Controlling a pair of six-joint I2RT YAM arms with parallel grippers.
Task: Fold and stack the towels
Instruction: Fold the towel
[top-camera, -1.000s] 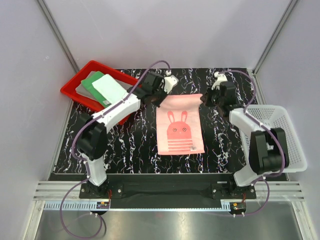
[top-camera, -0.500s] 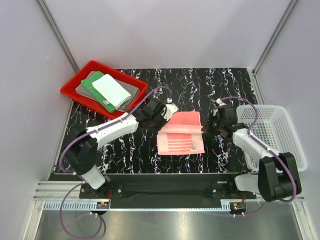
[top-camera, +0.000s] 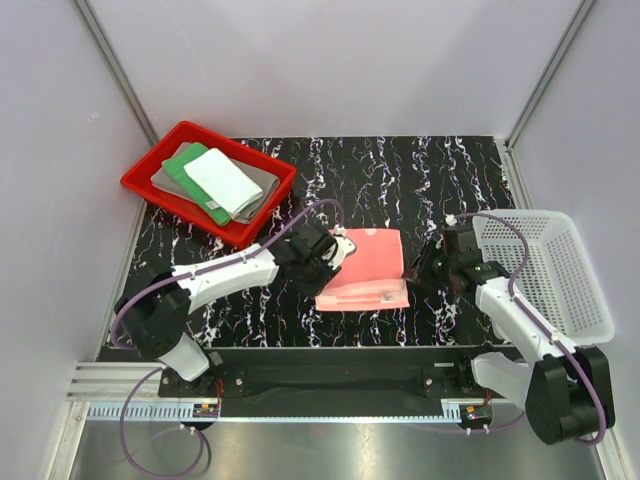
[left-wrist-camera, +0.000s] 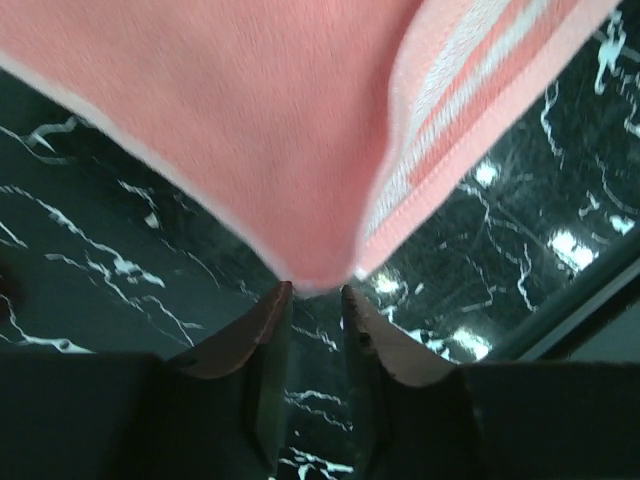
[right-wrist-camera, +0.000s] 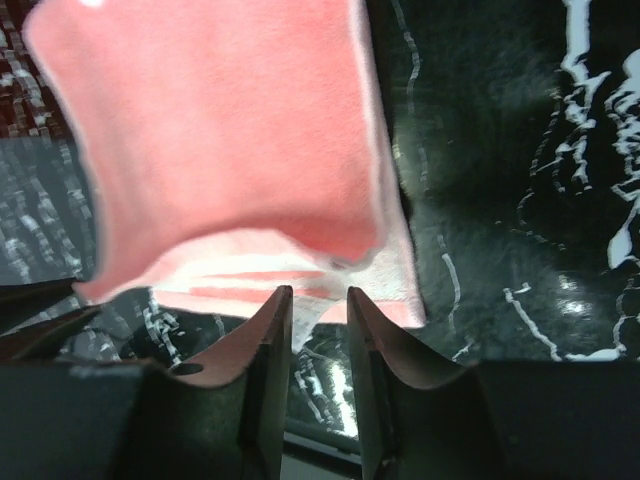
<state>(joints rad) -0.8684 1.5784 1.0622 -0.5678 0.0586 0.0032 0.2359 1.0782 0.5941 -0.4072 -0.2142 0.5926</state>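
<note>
The salmon-pink towel (top-camera: 365, 265) lies folded in half in the middle of the table, its striped lower layer showing at the near edge. My left gripper (top-camera: 325, 262) sits at its left near corner, and my right gripper (top-camera: 415, 272) at its right near corner. In the left wrist view the left gripper (left-wrist-camera: 315, 292) is open, with the towel (left-wrist-camera: 250, 120) corner just beyond the tips. The right gripper (right-wrist-camera: 318, 295) is open too, the towel (right-wrist-camera: 230, 140) and its small label (right-wrist-camera: 301, 318) lying past the tips. The grey towel (top-camera: 262, 180), green towel (top-camera: 185, 170) and white towel (top-camera: 222, 180) are stacked in the tray.
The red tray (top-camera: 135, 185) stands at the back left. A white mesh basket (top-camera: 545, 270) sits at the right edge, close to my right arm. The black marbled tabletop (top-camera: 400, 170) ends at the near rail.
Both grippers carried the pink towel's far edge toward the near edge, folding it in half over the rabbit print. Both jaws, shut on the cloth before, have now opened.
</note>
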